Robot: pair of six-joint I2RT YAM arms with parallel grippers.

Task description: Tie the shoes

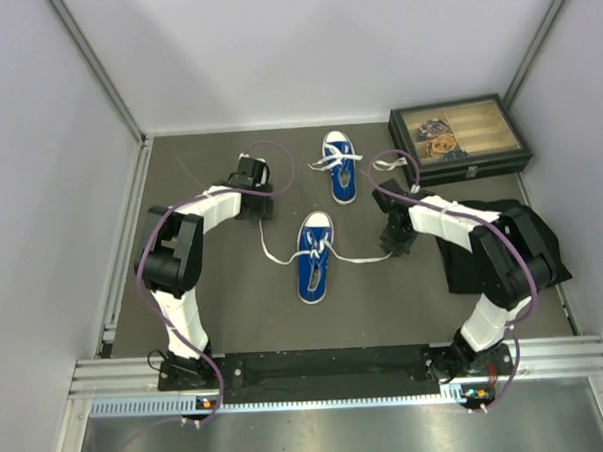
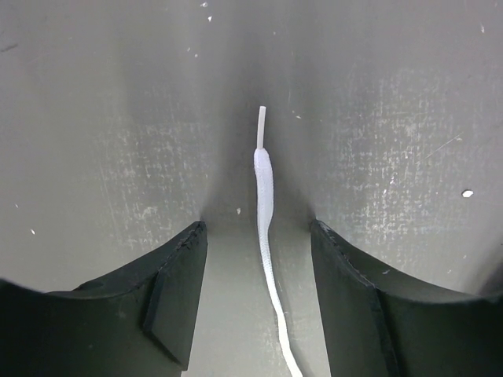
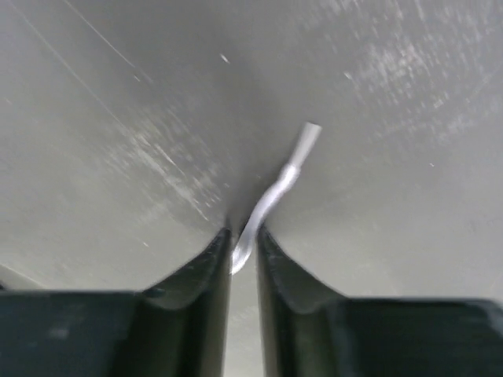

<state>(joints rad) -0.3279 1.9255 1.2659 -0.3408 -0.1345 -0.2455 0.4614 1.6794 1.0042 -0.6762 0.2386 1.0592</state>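
Two blue sneakers with white toe caps lie on the dark mat: the near shoe point(image 1: 315, 257) at the centre and the far shoe point(image 1: 340, 165) behind it. The near shoe's white laces are spread out to either side. My left gripper point(image 1: 258, 212) is open and low over the mat. The left lace end point(image 2: 263, 181) lies loose on the mat between its fingers point(image 2: 177, 290). My right gripper point(image 1: 393, 248) is shut on the right lace end point(image 3: 289, 179), whose tip sticks out past the fingertips point(image 3: 212, 259).
A dark glass-lidded box point(image 1: 458, 139) stands at the back right. A black cloth point(image 1: 545, 243) lies at the right under my right arm. The far shoe's laces lie loose around it. Grey walls close in the mat.
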